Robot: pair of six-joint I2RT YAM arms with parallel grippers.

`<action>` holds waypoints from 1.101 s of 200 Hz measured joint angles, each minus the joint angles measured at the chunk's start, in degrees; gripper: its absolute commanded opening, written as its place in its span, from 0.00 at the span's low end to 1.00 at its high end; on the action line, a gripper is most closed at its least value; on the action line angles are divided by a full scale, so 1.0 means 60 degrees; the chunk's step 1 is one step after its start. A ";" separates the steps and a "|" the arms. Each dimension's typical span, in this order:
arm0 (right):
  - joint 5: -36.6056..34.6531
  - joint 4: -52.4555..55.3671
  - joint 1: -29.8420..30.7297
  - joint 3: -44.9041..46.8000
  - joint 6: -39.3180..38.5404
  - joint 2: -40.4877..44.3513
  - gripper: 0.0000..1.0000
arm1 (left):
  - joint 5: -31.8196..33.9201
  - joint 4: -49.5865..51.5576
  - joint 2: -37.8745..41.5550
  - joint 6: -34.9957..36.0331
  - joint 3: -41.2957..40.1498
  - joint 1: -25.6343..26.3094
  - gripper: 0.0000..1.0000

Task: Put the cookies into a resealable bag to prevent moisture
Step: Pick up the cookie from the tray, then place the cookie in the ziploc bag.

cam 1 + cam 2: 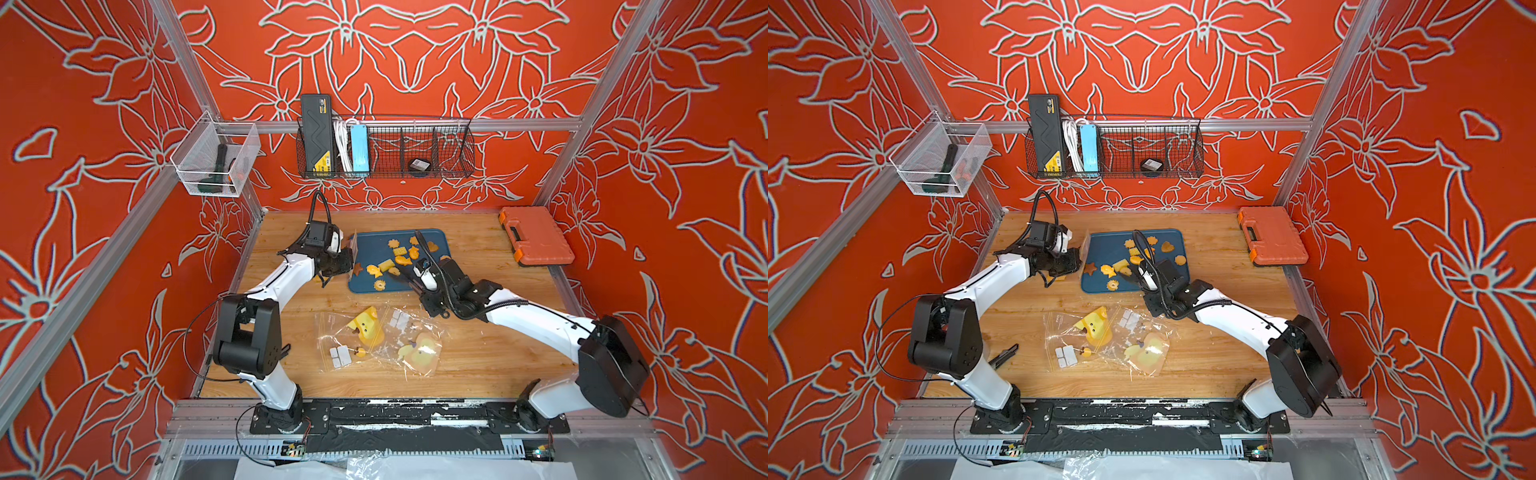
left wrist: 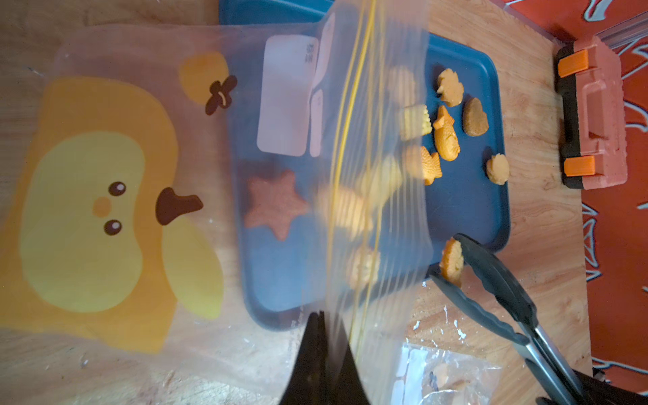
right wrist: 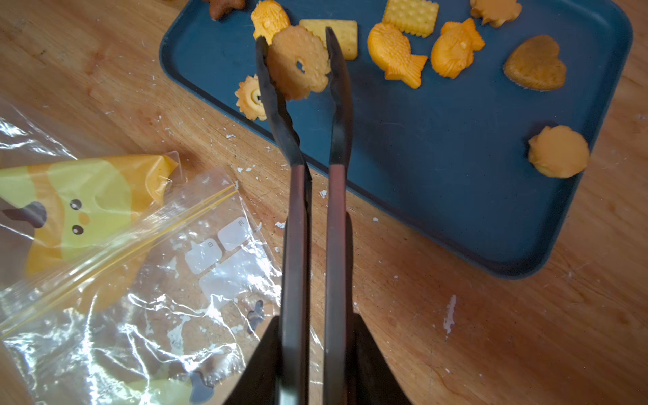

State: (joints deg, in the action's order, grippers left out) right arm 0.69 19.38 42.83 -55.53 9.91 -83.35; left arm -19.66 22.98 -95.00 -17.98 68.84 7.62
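Tongs [image 3: 312, 210] carrying a ring cookie [image 3: 298, 63] face a resealable bag [image 2: 115, 182] held at the left edge of the blue tray [image 3: 456, 196].
The right gripper [image 3: 312, 371] is clamped on the tongs, whose tips pinch the ring cookie by the tray's near edge. The other cookies [image 3: 396, 52] lie on the tray. The left gripper [image 2: 326, 357], pinched closed on the bag's zip edge, holds it just left of the cookie, and the tongs point leftward at it. Whether the bag's mouth gapes is unclear.

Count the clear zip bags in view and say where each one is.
3. The held bag is pinched in the left gripper beside the blue tray. The left bag and right bag lie side by side on the table, nearer the robot. None seems hidden.
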 measured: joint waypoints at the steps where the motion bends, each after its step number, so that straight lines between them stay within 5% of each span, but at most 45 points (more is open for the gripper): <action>1: 0.0000 0.0004 0.0000 0.0000 0.0000 0.0007 0.27 | -0.0004 0.0000 -0.0007 0.0004 0.0000 0.0000 0.00; 79: -0.0036 0.1005 0.0113 -0.2211 -0.0321 -0.0076 0.19 | -0.0273 0.0011 -0.0255 0.0113 0.0000 0.0357 0.00; 220: -0.0120 0.2124 0.0423 -0.5231 -0.1202 -0.2535 0.14 | -0.0397 0.0011 -0.0302 0.0248 0.0000 0.0368 0.00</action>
State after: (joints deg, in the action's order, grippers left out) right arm -0.03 32.12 45.36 -86.91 2.70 -98.56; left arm -22.04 23.05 -96.82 -16.49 68.84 9.82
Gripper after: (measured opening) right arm 0.270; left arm 0.047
